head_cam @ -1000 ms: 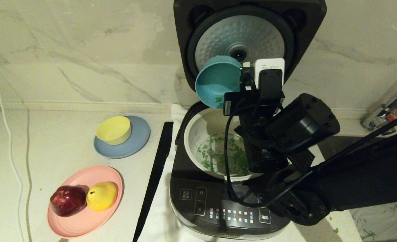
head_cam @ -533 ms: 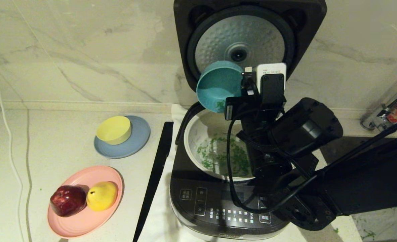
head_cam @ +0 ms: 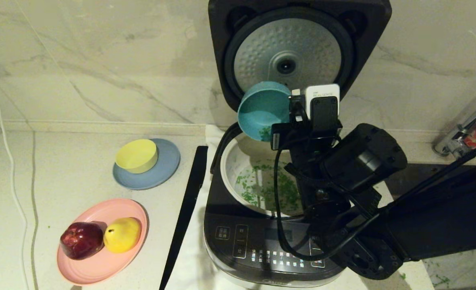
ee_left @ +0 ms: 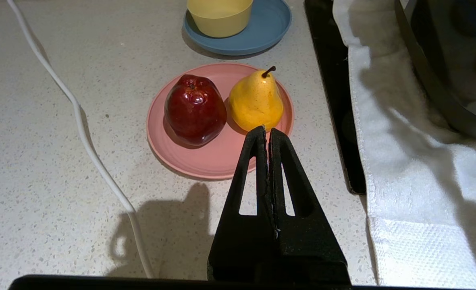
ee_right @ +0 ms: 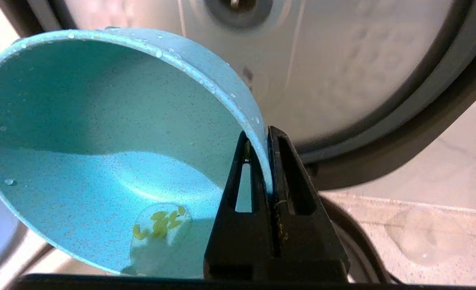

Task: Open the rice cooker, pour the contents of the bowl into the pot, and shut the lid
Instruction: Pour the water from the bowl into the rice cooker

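Right hand (ee_right: 262,161): I pinch the rim of the bowl (head_cam: 262,109), one finger inside its wall and one outside, tipped on its side above the pot (head_cam: 238,161).
Contents (head_cam: 268,189): most lie scattered in the pot; a small clump clings inside the bowl.
Doing it well: I judge the tilt should steepen with a light shake, mouth kept over the pot, clear of the upright lid (head_cam: 290,52).
Left hand (ee_left: 268,135): closed on nothing, parked over the tabletop (ee_left: 52,169) near the fruit plate (ee_left: 205,161).

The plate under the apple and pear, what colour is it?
Pink. The plate shows best in the left wrist view.
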You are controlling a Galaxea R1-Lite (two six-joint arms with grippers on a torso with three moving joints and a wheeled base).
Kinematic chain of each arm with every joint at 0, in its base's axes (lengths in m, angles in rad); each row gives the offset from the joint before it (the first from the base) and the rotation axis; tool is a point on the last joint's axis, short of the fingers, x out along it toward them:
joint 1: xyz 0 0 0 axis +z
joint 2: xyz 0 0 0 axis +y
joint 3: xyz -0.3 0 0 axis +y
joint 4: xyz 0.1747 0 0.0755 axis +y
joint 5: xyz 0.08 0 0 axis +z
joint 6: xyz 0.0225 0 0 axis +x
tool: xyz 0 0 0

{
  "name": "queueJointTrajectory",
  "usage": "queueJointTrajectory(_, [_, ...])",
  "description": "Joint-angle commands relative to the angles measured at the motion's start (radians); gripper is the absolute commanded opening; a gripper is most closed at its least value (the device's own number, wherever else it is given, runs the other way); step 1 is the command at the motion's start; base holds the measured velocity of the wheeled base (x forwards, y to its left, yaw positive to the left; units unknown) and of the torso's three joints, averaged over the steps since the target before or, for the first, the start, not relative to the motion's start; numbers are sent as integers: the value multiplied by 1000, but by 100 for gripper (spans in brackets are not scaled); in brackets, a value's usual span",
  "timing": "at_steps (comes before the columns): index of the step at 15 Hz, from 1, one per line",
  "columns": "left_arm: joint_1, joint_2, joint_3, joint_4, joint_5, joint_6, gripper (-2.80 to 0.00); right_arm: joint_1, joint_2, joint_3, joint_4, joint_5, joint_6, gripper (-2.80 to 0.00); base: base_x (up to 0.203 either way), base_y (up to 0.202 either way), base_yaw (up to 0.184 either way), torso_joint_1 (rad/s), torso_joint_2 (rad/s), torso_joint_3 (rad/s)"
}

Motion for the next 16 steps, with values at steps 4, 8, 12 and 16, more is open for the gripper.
queueJointTrajectory(4, [0,-1,8,0,0,1,-280,0,12,7,-9,-4,-7,-280,0,0,0,0,0,0])
queueJointTrajectory(8, [0,-1,8,0,0,2,-280,1,7,14,-9,-5,-12,-280,0,0,0,0,0,0])
queueJointTrajectory(12, [0,-1,8,0,0,2,-280,1,-25,-17,-9,-16,-37,-280,0,0,0,0,0,0])
queueJointTrajectory(16, [0,-1,8,0,0,1,-280,1,-104,-45,117,-43,-27,-280,0,0,0,0,0,0])
